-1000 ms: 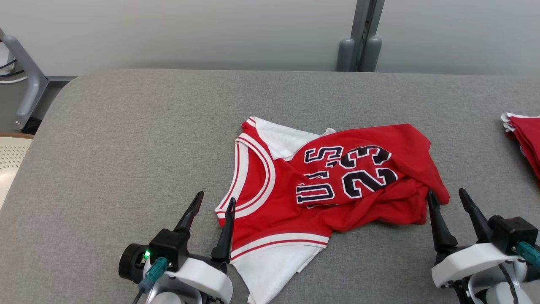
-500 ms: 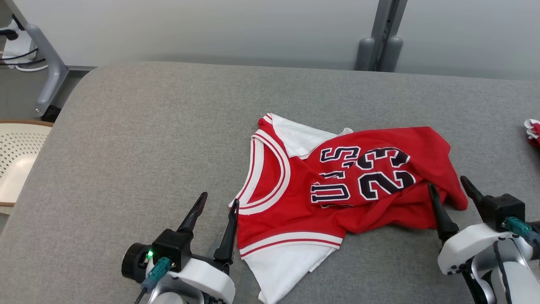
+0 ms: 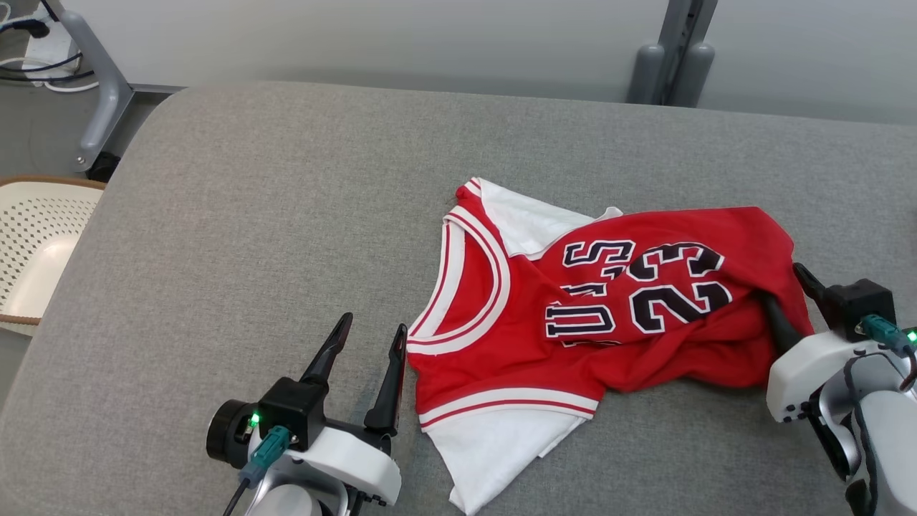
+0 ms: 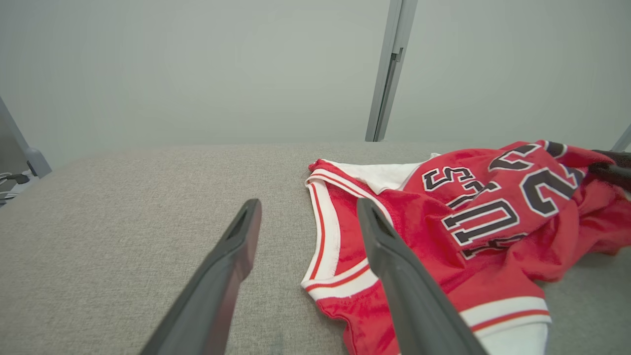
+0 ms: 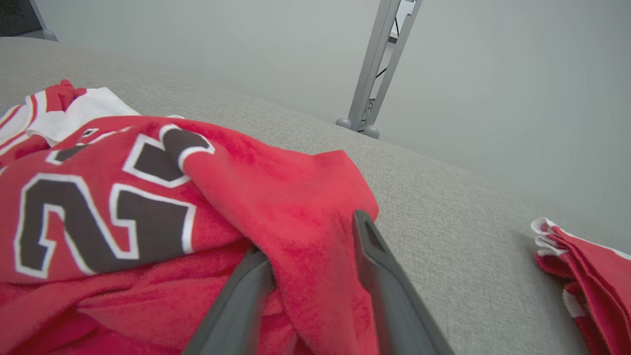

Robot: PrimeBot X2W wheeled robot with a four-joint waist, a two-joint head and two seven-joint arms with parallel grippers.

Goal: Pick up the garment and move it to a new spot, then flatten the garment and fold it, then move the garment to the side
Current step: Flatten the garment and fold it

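Garment [image 3: 573, 315] lies crumpled right of centre. Right hand [image 5: 308, 236] straddles its right-edge fold, unclenched, poised to pinch. Left hand [image 3: 375, 322] hovers released beside the armhole.

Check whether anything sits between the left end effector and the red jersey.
Nothing visible does. The open left end effector sits right beside the jersey at its white-trimmed edge, with bare grey table between its fingers. The right end effector straddles a fold at the jersey's other side.
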